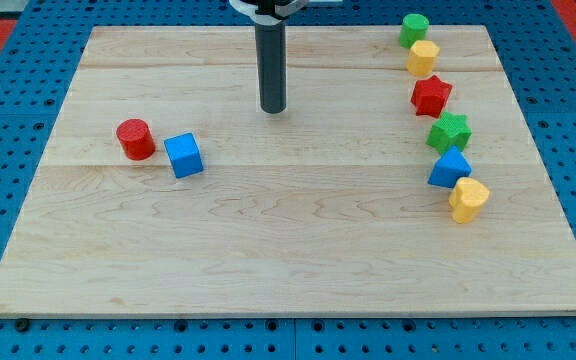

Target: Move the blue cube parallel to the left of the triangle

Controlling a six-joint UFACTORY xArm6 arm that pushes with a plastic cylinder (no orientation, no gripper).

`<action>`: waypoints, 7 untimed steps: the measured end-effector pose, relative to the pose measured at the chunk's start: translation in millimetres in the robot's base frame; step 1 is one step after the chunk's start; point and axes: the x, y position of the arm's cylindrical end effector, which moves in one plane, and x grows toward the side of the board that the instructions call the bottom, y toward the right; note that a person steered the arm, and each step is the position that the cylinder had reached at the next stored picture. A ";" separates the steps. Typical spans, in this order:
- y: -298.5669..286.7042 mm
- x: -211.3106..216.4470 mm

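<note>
Leftward we saw a red cylinder (135, 139) just beside the blue cube (184, 156) | our tip (273, 108) stood apart up-right of both, touching and holding nothing | the blue triangle (449, 168) sat far right among a column of blocks

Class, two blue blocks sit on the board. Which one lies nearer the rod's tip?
The blue cube beside the red cylinder at the view's left; my tip is far from the blue triangle at the right.

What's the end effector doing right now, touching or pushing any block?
My tip: bare rod, nothing held, touching no block. It sits apart from the blue cube, toward the view's top right of it, and well to the view's left of the blue triangle.
</note>
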 end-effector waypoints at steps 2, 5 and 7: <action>-102.9 47.7; -112.4 118.0; -165.3 110.2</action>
